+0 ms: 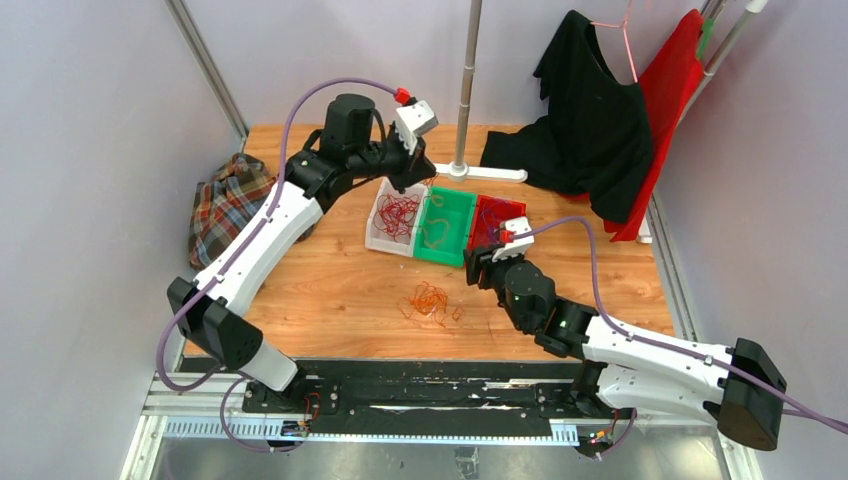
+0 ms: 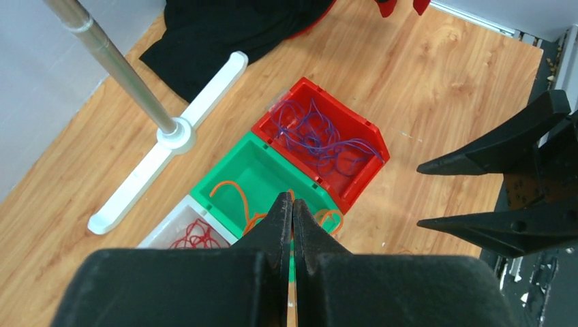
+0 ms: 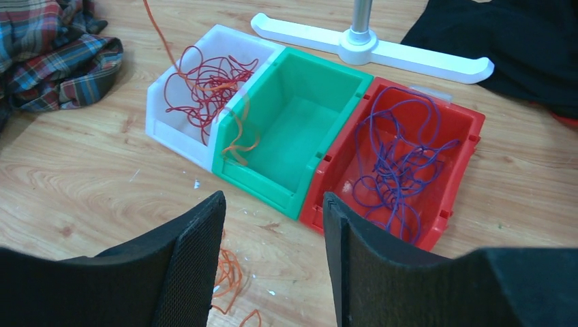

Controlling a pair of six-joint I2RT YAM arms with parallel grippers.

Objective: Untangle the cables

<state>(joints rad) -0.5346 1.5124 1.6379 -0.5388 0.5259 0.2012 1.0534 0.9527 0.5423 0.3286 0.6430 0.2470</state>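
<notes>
The cables lie sorted in three bins: red cables (image 1: 398, 213) in the white bin (image 1: 372, 238), purple cables (image 1: 487, 225) in the red bin (image 1: 517, 208), orange strands (image 2: 232, 194) in the green bin (image 1: 440, 258). A loose orange clump (image 1: 430, 300) lies on the table in front of the bins. My left gripper (image 1: 405, 178) hovers over the white and green bins, shut on an orange cable (image 3: 160, 41) that dangles across the white bin (image 3: 177, 146) into the green bin (image 3: 286, 129). My right gripper (image 3: 272, 197) is open and empty, well above the table before the green and red bins.
A plaid cloth (image 1: 228, 205) lies at the left. A white stand base (image 1: 490, 172) with a metal pole (image 1: 466, 80) stands behind the bins. Black (image 1: 590, 120) and red (image 1: 670, 90) garments hang at the back right.
</notes>
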